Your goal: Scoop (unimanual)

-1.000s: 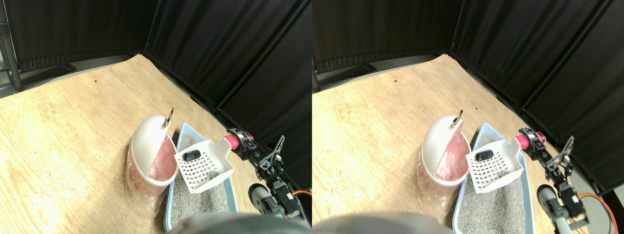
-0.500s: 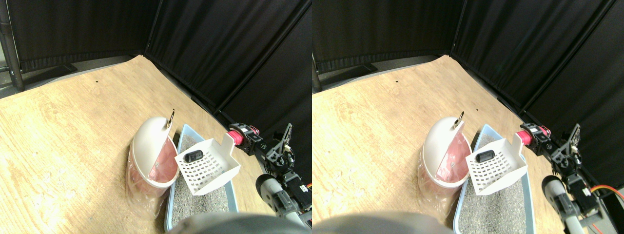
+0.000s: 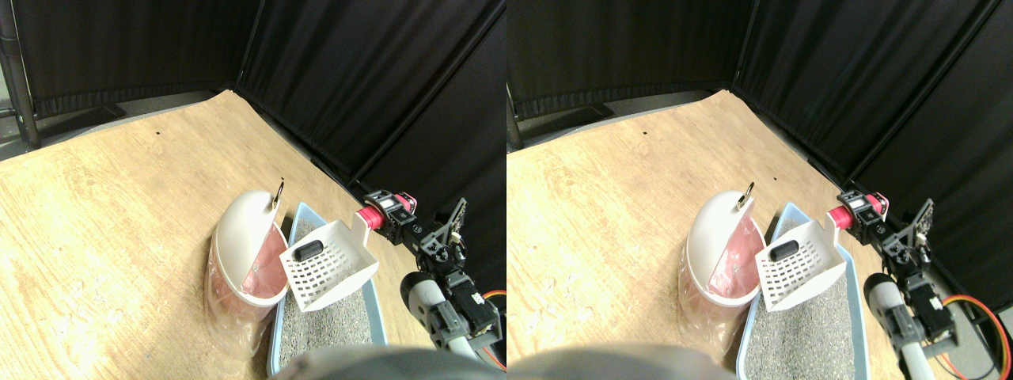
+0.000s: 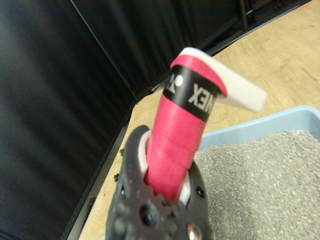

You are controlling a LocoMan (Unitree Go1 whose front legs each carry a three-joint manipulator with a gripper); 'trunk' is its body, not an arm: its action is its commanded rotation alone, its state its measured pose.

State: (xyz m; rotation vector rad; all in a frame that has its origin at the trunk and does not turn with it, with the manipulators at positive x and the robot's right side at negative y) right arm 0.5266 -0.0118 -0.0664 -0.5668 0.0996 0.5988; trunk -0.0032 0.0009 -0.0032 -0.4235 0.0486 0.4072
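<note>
1. The robot's right gripper point(image 3: 393, 215) clamps the pink-wrapped handle point(image 4: 181, 135) of a white slotted plastic scoop point(image 3: 331, 264); the wrist view shows the handle wedged between the dark jaws, which close firmly on it.

2. A small black oblong lump point(image 3: 306, 250) rides in the scoop's basket, lying at the end nearest the bin, apparently because the scoop is tipped that way.

3. The scoop hangs above a light-blue rectangular litter tray point(image 3: 298, 220) filled with grey granules point(image 3: 324, 326), lifted clear so that loose grains can presumably fall back through the slots.

4. Just beside the tray stands a white domed waste bin lined with a pink plastic bag point(image 3: 244, 253), its opening facing the scoop; the basket's leading edge sits at or just over the bin's rim, though actual contact cannot be made out.

5. Bin and tray rest side by side on a pale wood-grain floor point(image 3: 119, 198) ringed by black curtains point(image 3: 356, 71), a layout that keeps the carry from tray to bin short.

6. By the look of it the scooping itself is done, and tipping the lump into the bag is the step in hand; a slip here could drop it outside the rim.
</note>
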